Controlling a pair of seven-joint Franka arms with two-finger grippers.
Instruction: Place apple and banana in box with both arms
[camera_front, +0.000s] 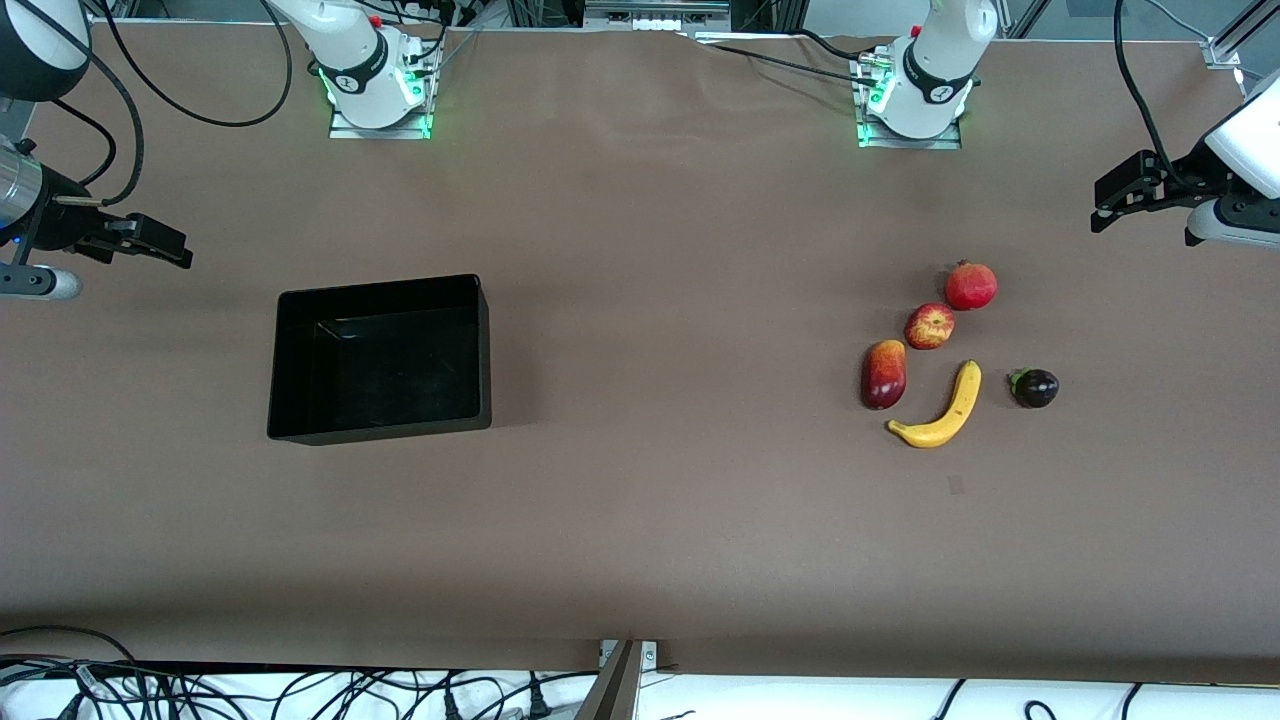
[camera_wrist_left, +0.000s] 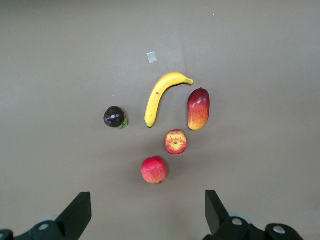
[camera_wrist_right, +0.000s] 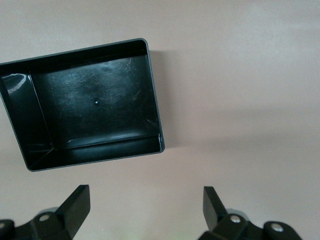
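Note:
The apple (camera_front: 929, 326), red with yellow streaks, lies on the brown table toward the left arm's end. The yellow banana (camera_front: 945, 410) lies just nearer the front camera. The black box (camera_front: 486, 350) stands empty toward the right arm's end. My left gripper (camera_front: 1102, 208) hangs open and empty over the table's edge beside the fruits; its wrist view shows the apple (camera_wrist_left: 175, 141) and banana (camera_wrist_left: 159, 95) ahead of the gripper (camera_wrist_left: 148, 212). My right gripper (camera_front: 172, 250) hangs open and empty beside the box; its wrist view shows the box (camera_wrist_right: 156, 107) ahead of the gripper (camera_wrist_right: 145, 207).
A uniformly red round fruit (camera_front: 971, 286) lies just farther from the camera than the apple. An oblong dark-red-and-orange fruit (camera_front: 884, 373) lies beside the banana. A small dark purple fruit (camera_front: 1035, 388) lies toward the table's end. A small tape patch (camera_front: 956, 485) is stuck to the table.

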